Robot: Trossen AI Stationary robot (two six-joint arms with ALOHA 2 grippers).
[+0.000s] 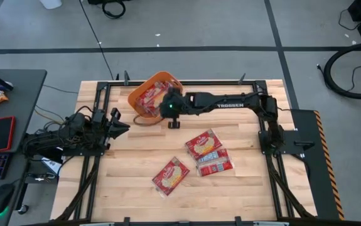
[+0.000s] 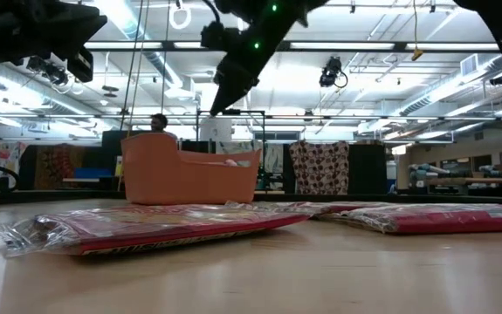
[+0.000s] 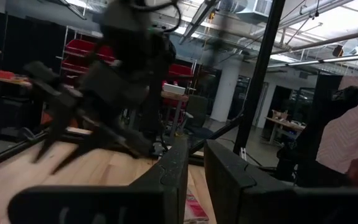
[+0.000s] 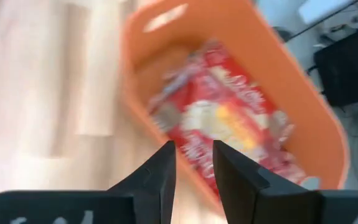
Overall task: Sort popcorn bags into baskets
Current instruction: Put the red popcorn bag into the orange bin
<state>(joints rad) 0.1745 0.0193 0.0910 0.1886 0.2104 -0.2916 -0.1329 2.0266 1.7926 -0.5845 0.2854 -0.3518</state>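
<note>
The orange basket stands near the table's far edge, left of centre, and shows in the low view too. Red popcorn bags lie inside it. My right gripper hangs above the basket's near right side, open and empty, pointing down. Three more bags lie flat on the wood: one, one overlapping it, and one nearer. My left gripper waits at the table's left side, its fingers a narrow gap apart.
Black frame rails run along the table's edges. A side desk on the left holds a red phone, a keyboard and a mouse. Bare wood lies between the basket and the loose bags. A person's head shows behind the basket.
</note>
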